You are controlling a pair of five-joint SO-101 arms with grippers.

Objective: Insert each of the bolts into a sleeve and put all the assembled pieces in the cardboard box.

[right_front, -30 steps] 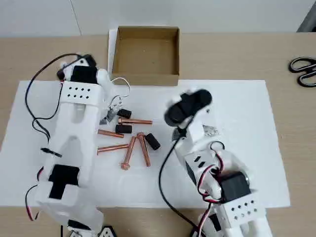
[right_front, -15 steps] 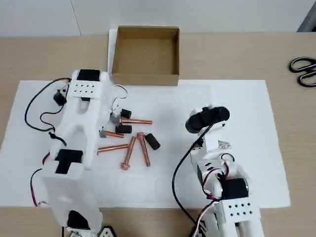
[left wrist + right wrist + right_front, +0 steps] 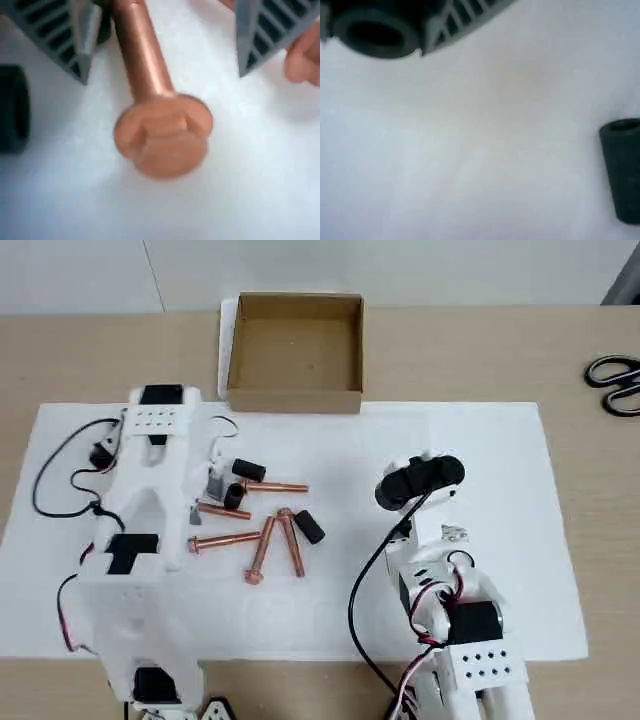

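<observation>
Bolt [image 3: 162, 137], copper-coloured, lies flat between the jaws of the left gripper [image 3: 162, 72]. They stand apart, one ribbed finger on each side of the shaft, and neither touches it. A loose sleeve [image 3: 12, 115] lies just beside one finger, and the head of another bolt [image 3: 305, 60] lies beyond the other. The step in hand seems to be the pickup. To do it well, centre the shaft between the jaws and close just behind the head. Keep the fingertips off the neighbouring sleeve, then lift level so the shank can be lined up with a bore. The right gripper [image 3: 418, 483] hangs apart from the pile. Its jaws look clamped on a black sleeve [image 3: 375, 32], hollow end towards its camera, ready to receive a bolt, with a second sleeve [image 3: 620, 170] on the sheet nearby. From above, the other bolts [image 3: 275, 545] and sleeves [image 3: 308, 527] lie close together on the white sheet [image 3: 480, 440]. The cardboard box [image 3: 295, 400] stands open beyond them with nothing visible inside. Scissors [image 3: 615, 380] rest at the far edge of the surface [image 3: 500, 350]. No writing or label can be read on the bolts, sleeves or box.
</observation>
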